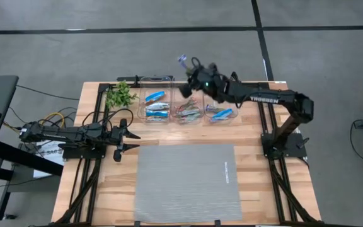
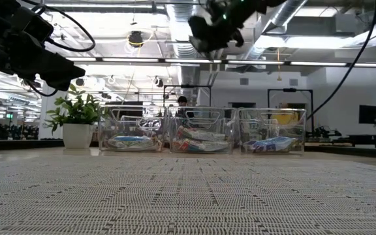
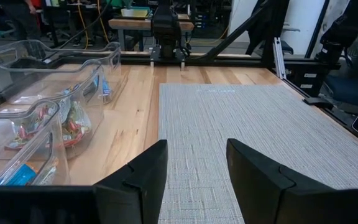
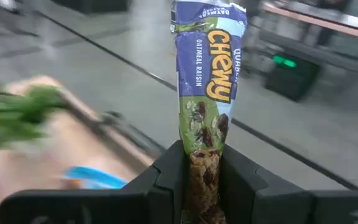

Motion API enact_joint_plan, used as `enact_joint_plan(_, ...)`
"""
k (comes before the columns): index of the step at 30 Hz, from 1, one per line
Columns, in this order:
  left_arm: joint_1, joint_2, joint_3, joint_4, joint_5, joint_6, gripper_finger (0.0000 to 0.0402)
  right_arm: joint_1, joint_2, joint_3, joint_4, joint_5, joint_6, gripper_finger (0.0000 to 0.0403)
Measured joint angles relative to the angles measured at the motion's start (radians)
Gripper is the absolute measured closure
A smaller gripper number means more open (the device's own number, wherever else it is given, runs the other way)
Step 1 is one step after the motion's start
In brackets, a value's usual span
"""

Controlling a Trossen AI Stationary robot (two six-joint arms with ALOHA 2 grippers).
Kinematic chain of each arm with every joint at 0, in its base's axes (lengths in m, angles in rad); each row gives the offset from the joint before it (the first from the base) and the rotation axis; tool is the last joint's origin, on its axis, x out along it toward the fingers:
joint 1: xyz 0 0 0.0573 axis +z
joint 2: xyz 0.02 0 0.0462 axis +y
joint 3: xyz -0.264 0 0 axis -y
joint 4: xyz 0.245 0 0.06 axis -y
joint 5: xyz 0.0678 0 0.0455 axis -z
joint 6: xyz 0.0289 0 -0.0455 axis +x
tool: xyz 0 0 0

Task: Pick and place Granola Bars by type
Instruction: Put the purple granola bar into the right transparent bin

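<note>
Behind three bins (image 1: 186, 112) (plant (image 1: 121, 95) beside), right hand (image 4: 202, 163) grips bar (image 4: 207, 74).

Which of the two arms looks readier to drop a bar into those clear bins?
Probably the right: its gripper already clamps a granola bar above the bins. The left gripper sits open and empty by the mat.

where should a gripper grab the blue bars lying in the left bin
Judging by the pose: the blue bars lie flat in the open-topped clear bin. Come straight down from above and pinch one across its narrow width near mid-length; the walls block side approaches.
</note>
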Motion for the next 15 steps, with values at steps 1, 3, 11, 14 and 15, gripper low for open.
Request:
enact_joint_plan(1, 0.000, 0.000, 0.000, 0.000, 0.000, 0.000, 0.0244, -0.023, 0.000, 0.000, -0.019, 0.011, 0.000, 0.0331)
enact_joint_plan(3, 0.000, 0.000, 0.000, 0.000, 0.000, 0.004, 0.0244, -0.067, 0.000, 0.000, -0.057, 0.025, 0.016, 0.0331)
enact_joint_plan(11, 0.000, 0.000, 0.000, 0.000, 0.000, 0.002, 0.0244, -0.200, -0.010, 0.000, -0.287, 0.045, 0.179, 0.0331)
enact_joint_plan(14, 0.000, 0.000, 0.000, 0.000, 0.000, -0.003, 0.0244, -0.234, -0.011, 0.000, -0.385, 0.043, 0.239, 0.0331)
enact_joint_plan(15, 0.000, 0.000, 0.000, 0.000, 0.000, -0.003, 0.0244, -0.245, -0.012, 0.000, -0.421, 0.040, 0.261, 0.0331)
